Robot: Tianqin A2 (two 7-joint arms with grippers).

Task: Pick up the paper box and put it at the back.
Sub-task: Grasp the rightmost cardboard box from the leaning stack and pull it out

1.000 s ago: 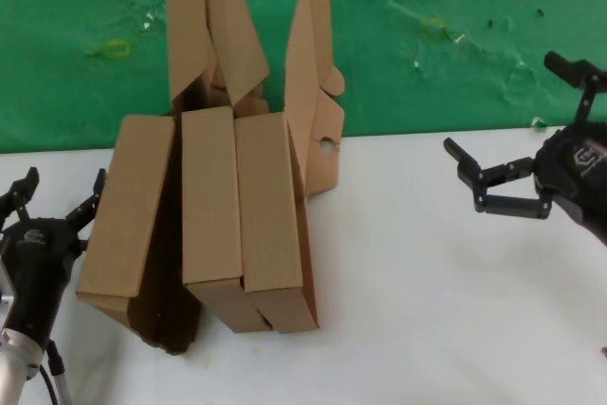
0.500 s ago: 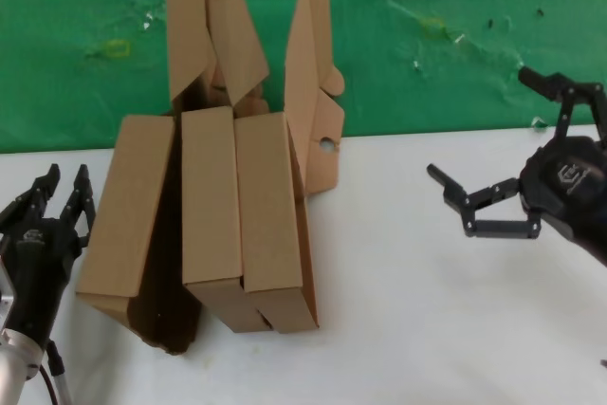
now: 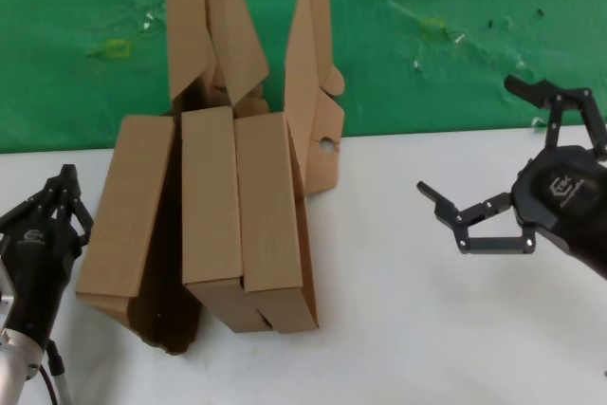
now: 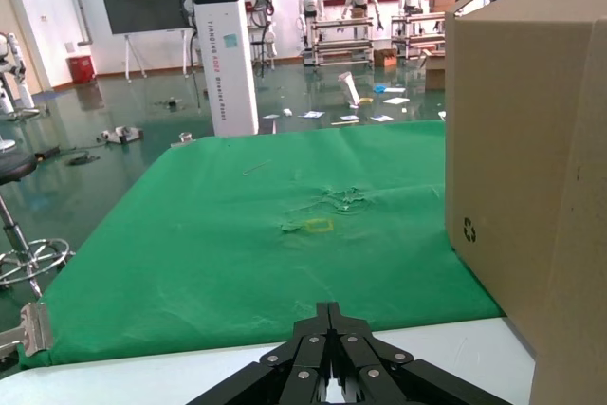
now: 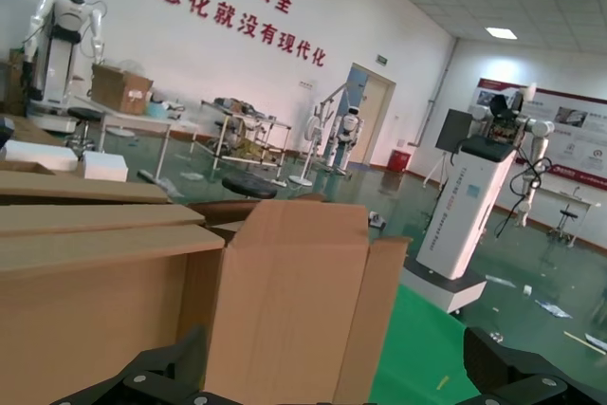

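Three brown cardboard boxes stand side by side on the white table [image 3: 427,329]. The rightmost one, the paper box [image 3: 269,215], has its lid [image 3: 318,73] raised, with a small round hole in a flap [image 3: 327,144]. My right gripper [image 3: 467,136] hovers open to the right of it, well apart; from the right wrist, the right gripper [image 5: 327,388] faces the paper box [image 5: 294,301]. My left gripper [image 3: 64,179] is shut on nothing, just left of the leftmost box. The left gripper [image 4: 329,310] points at the green cloth at the back [image 4: 285,225].
The middle box [image 3: 211,196] and the left box [image 3: 128,206] stand to the left of the paper box, their flaps rising over the green cloth [image 3: 455,54]. That left box [image 4: 531,168] fills one side of the left wrist view. Small scraps lie on the cloth.
The left gripper's fingers have come together from open to shut. The right gripper has moved left toward the boxes, staying open.
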